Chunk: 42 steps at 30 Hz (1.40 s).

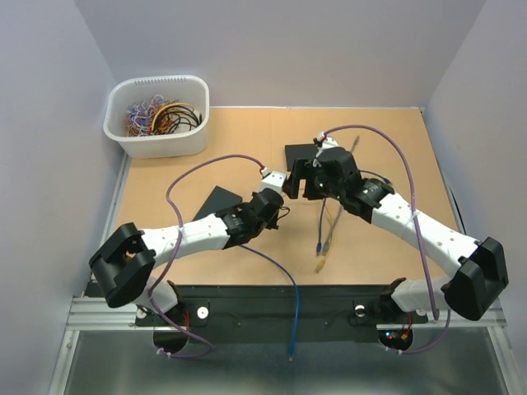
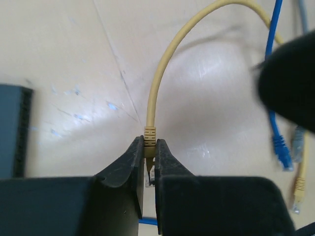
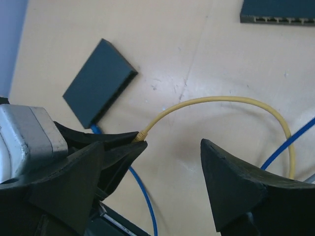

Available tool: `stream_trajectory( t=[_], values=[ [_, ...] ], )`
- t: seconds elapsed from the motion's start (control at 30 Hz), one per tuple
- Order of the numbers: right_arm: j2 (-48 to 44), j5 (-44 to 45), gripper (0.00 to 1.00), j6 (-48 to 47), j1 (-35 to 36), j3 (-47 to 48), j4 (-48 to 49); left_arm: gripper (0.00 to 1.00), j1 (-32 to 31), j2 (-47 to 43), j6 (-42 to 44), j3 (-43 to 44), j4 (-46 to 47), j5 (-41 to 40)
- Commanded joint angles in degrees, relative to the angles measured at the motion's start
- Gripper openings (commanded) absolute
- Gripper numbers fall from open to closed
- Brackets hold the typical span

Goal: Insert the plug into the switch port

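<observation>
Left end effector (image 2: 149, 150) tight on yellow plug (image 2: 150, 133), right end effector (image 3: 152, 147) wide, empty; switch ports (image 3: 278, 19) plain in right wrist view.

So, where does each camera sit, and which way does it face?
Top external: above and behind, looks down on the table; left arm and right arm show.
Left wrist: looks along the left gripper, shut on the yellow plug.
Right wrist: looks past the open right gripper at the table.
Both wrist views share the yellow cable.
</observation>
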Motion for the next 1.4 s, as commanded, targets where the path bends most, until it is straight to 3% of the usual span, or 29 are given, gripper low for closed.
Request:
stream_trajectory(
  t=[0.0,0.1,0.17,0.33,0.47,0.6,0.9,1.13,1.23,1.37],
  values=[
    [-1.79,-10.79,0.84,-5.63,-0.40,6.76,0.81,0.00,-0.55,-6.37,10.49,2.91,-0.16,-6.29],
    [-1.79,-14.12,0.82,-10.65,-0.40,10.27,1.25,0.00,-0.72,-12.60,15.24,2.03,0.10,-2.52],
    [-1.09,-20.79,0.80,-13.63,-0.40,12.30,1.25,0.00,-1.25,-19.25,18.40,1.15,0.10,-0.15],
    [-2.75,-33.28,0.75,-17.68,-0.31,11.43,4.93,0.00,-1.60,-35.43,20.43,-0.78,-2.86,0.65],
    [-0.66,-38.46,0.74,-18.48,-0.40,14.31,6.17,0.00,-1.60,-41.87,22.45,-0.70,-5.77,3.63],
    [2.68,-46.28,0.71,-17.42,-0.40,17.66,6.35,0.00,-1.87,-43.47,25.18,-0.70,-9.12,5.31],
    [3.57,-74.84,0.70,-14.70,-0.31,21.53,10.12,0.00,-2.04,-42.15,28.43,-1.05,-14.14,-1.19],
    [5.05,-67.14,0.70,-11.98,-0.31,21.53,9.86,0.00,-2.39,-40.48,30.98,0.18,-13.87,-0.40],
    [8.48,-62.33,0.58,-10.66,-0.31,21.80,9.86,0.00,-2.92,-40.92,32.47,0.71,-13.43,0.56],
    [12.26,-61.42,0.55,-10.92,-0.31,22.85,9.95,0.00,-3.62,-40.75,33.79,0.97,-13.52,-0.05]
  ],
)
